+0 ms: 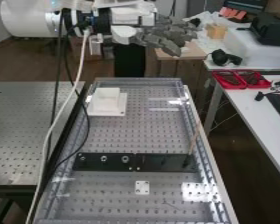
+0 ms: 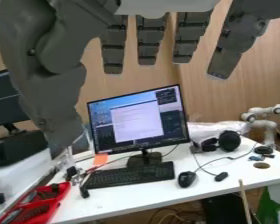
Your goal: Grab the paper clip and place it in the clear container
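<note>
In the high view, the white arm [image 1: 36,19] is lying nearly level at upper left; its hand [image 1: 167,38] is showing above the worktop's [image 1: 137,137] far edge, pointing toward the view's right. The hand is hanging released, fingers [image 2: 149,42] nearly straight, grasping nothing. Raised rims are bounding both long sides; cables [image 1: 47,142] are draping past the left one. Bare surface is separating the white block [image 1: 108,102] from the black strip [image 1: 134,162]. A thin mark [image 1: 170,205] is lying near the near end, too faint to confirm as the paper clip.
</note>
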You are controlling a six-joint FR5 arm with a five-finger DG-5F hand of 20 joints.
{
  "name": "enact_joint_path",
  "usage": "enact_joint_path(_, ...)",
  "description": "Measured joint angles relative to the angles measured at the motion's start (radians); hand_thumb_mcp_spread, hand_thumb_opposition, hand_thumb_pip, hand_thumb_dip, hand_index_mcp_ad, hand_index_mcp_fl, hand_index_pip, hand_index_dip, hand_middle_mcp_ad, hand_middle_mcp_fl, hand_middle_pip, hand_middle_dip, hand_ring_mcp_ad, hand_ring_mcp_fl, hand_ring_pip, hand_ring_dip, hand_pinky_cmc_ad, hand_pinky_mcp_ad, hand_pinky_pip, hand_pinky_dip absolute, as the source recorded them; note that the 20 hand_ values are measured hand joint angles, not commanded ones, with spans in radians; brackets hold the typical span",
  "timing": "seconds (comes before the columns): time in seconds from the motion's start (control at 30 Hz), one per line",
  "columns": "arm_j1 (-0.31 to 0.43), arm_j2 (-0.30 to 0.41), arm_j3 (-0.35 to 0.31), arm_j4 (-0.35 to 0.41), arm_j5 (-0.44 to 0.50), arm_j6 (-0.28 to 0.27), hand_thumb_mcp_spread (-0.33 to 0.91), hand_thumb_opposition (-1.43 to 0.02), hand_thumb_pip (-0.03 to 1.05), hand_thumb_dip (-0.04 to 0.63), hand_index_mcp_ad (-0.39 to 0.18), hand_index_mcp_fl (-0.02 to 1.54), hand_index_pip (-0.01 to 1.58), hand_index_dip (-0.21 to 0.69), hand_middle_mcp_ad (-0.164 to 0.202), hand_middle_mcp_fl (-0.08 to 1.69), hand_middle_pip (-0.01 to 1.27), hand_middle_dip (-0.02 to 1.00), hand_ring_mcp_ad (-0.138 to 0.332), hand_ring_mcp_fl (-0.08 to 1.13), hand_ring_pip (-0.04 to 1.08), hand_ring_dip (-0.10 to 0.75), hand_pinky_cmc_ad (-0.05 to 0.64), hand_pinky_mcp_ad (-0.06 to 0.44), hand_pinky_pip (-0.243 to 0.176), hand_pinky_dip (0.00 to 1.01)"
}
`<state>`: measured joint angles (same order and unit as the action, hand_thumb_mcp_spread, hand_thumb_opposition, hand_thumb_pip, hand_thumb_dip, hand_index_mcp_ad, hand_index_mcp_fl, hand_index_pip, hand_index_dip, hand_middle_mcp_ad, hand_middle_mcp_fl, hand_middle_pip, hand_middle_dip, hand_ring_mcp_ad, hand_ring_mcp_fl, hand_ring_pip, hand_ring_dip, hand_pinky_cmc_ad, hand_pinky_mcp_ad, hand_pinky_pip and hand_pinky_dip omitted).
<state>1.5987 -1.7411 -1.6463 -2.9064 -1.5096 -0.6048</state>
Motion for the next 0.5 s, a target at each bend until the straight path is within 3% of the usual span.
enact_joint_path(0.5,-0.007,0.008,0.006,-0.032,-0.028,-0.036,0.3,-0.78,0.53,0.237,-0.124,0.12,0.12,0.131,0.021,0.0,0.11,0.18,0.115,0.0,0.1,0.091,0.363,0.276,-0.112,0.55)
